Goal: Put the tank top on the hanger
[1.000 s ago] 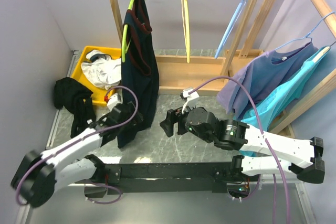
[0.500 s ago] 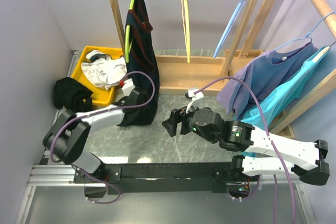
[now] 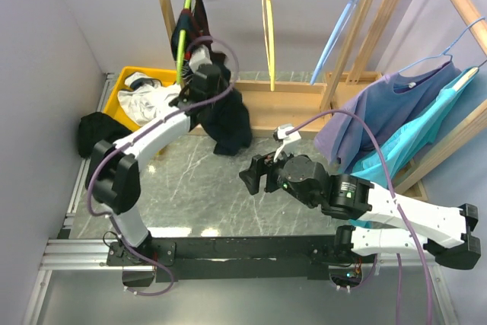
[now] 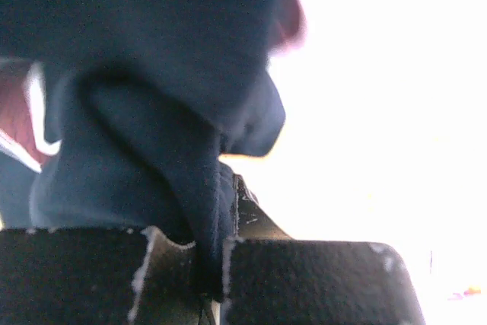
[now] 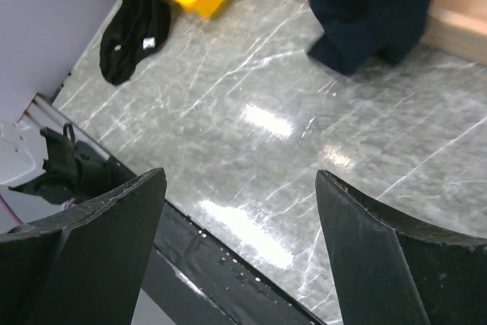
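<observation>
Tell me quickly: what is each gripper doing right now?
Left gripper: shut on a fold of the tank top, lifted near the rail.
Right gripper: open, holding nothing, above the tabletop.

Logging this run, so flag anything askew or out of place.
The dark navy tank top with red trim hangs lopsided on the thin lime-green hanger: bunched in a wad instead of draping straight, a fold pinched in the left gripper. A plain black garment lies crumpled on the table, beside the yellow bin.
</observation>
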Robot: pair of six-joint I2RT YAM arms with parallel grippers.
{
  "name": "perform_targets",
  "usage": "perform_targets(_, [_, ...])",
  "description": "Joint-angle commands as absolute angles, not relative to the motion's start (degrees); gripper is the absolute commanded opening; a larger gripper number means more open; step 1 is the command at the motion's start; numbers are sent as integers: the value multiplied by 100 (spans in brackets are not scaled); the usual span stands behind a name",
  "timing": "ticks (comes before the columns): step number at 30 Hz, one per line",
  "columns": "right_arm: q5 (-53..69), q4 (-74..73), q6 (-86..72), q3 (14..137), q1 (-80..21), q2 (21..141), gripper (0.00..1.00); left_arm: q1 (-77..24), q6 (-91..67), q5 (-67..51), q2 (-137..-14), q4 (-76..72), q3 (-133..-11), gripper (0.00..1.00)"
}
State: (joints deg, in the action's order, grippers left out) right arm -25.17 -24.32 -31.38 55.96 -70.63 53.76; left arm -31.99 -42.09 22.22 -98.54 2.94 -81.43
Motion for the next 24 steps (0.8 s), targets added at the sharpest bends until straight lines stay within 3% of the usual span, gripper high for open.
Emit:
perform_targets(1, [-2900, -2557, -2980, 5985, -7066, 5151, 87, -2989, -3780, 2004, -10283, -234, -8963, 1])
perform_targets(9, [-2945, -2672, -2979, 6003, -7066, 5133, 87, -2795, -3727, 1415, -11125, -686, -9456, 8])
perform_targets(13, [-2953, -2821, -3058, 6003, -7075, 5159, 87, -2769, -3814, 1380, -11662, -141, -10124, 10])
perform_targets(14, [-2953, -2795, -3059, 5968, -7075, 5116, 87, -2769, -3832, 1345, -11680, -193, -10038, 13])
perform_targets(15, [-2918, -2769, -3050, 5933, -7084, 5089, 87, -2777, -3867, 1353, -11655, -298, -9915, 26])
perform_targets(17, [-2865, -2681, -3067, 5810, -7075, 5036, 88, -2777, -3955, 1397, -11619, -351, -9511, 35])
perform_targets(18, [-2857, -2672, -3085, 5792, -7075, 5045, 88, -2777, -3946, 1415, -11593, -343, -9301, 49])
perform_targets(20, [-2813, -2681, -3129, 5748, -7075, 5089, 88, -2769, -3867, 1345, -11584, -325, -9115, 51])
perform_targets(21, [-2804, -2672, -3146, 5731, -7075, 5098, 88, -2777, -3841, 1310, -11558, -343, -8905, 62])
perform_targets(24, [-2751, -2602, -3164, 5660, -7066, 5098, 88, -2777, -3639, 1091, -11365, -448, -8510, 78])
